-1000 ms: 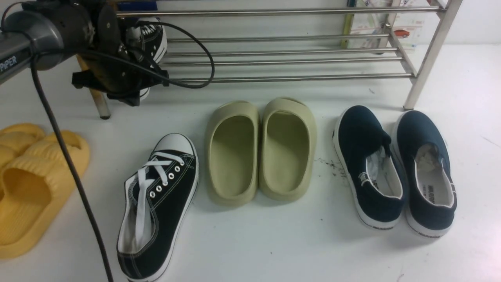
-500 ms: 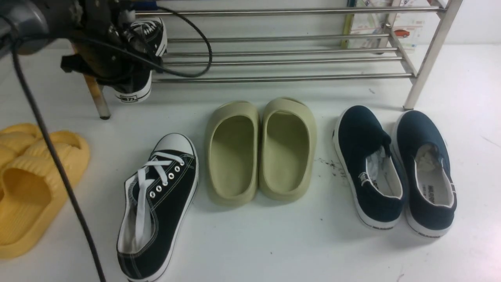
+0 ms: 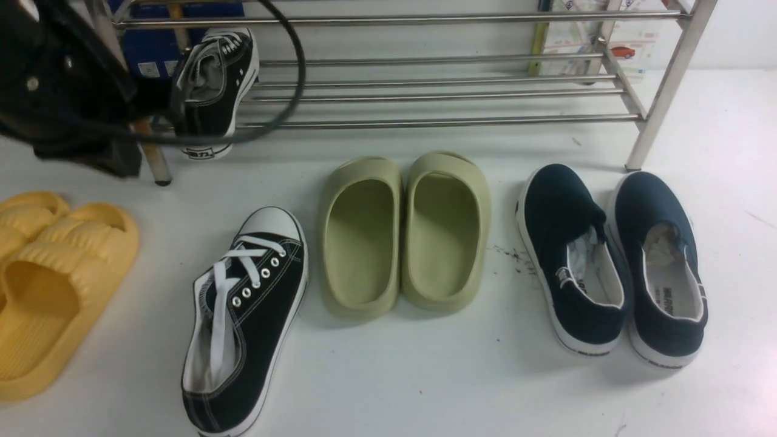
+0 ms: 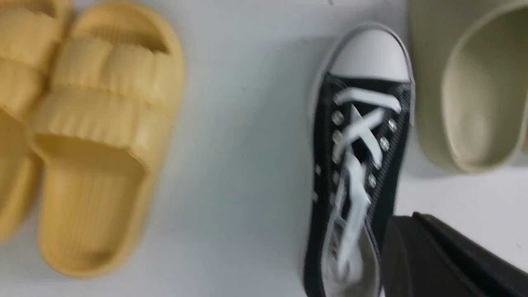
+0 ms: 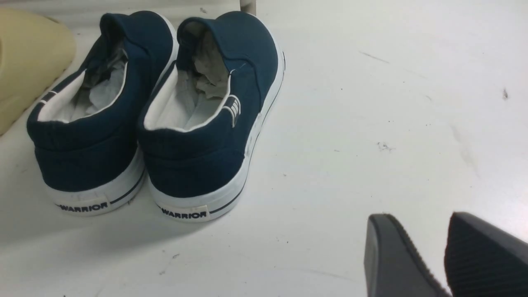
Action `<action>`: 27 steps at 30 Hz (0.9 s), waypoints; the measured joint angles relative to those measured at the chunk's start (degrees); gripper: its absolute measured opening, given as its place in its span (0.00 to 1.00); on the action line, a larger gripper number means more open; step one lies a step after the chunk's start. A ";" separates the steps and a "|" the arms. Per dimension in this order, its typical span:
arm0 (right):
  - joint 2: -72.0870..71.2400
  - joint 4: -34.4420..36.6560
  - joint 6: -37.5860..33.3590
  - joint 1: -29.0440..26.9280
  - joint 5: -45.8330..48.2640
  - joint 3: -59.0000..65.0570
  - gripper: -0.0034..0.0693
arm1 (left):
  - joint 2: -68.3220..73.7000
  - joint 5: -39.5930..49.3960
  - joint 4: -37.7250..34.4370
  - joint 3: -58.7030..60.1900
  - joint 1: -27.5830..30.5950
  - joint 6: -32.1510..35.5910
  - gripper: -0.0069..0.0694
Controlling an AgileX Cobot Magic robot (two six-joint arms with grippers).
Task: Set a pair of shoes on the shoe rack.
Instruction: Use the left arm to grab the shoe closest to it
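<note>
One black sneaker (image 3: 213, 85) of the pair lies tilted at the left end of the shoe rack (image 3: 437, 94), its heel hanging over the front bar. The other black sneaker (image 3: 243, 321) lies on the white floor, toe towards the rack. It also shows in the left wrist view, laces up (image 4: 359, 156). My left arm (image 3: 67, 97) is a dark blur just left of the racked sneaker, apart from it. My left gripper (image 4: 406, 220) hovers high above the floor, shut and empty. My right gripper (image 5: 416, 235) is open over bare floor.
Olive-green slides (image 3: 403, 233) sit beside the floor sneaker. Navy slip-ons (image 3: 610, 261) stand to the right, near the rack's right leg (image 3: 655, 115). Yellow slides (image 3: 48, 285) lie at the far left. A black cable (image 3: 285, 79) loops in front of the rack.
My left arm has drawn back from the rack, to the left and towards the camera. The sneaker stays on the rack with its heel over the front bar.
</note>
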 joint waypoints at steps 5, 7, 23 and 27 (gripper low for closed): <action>0.00 0.00 0.00 0.00 0.00 0.00 0.38 | -2.16 -1.95 -2.76 9.90 -0.16 0.50 0.07; 0.00 0.00 0.00 0.00 0.00 0.00 0.38 | -1.36 -2.60 -2.82 12.87 -0.16 0.50 0.07; 0.00 0.00 0.00 0.00 0.00 0.00 0.38 | 8.14 -6.54 0.31 15.54 -3.74 -1.54 0.58; 0.00 0.00 0.00 0.00 0.00 0.00 0.38 | 13.10 -8.55 2.10 17.94 -3.96 -4.12 0.66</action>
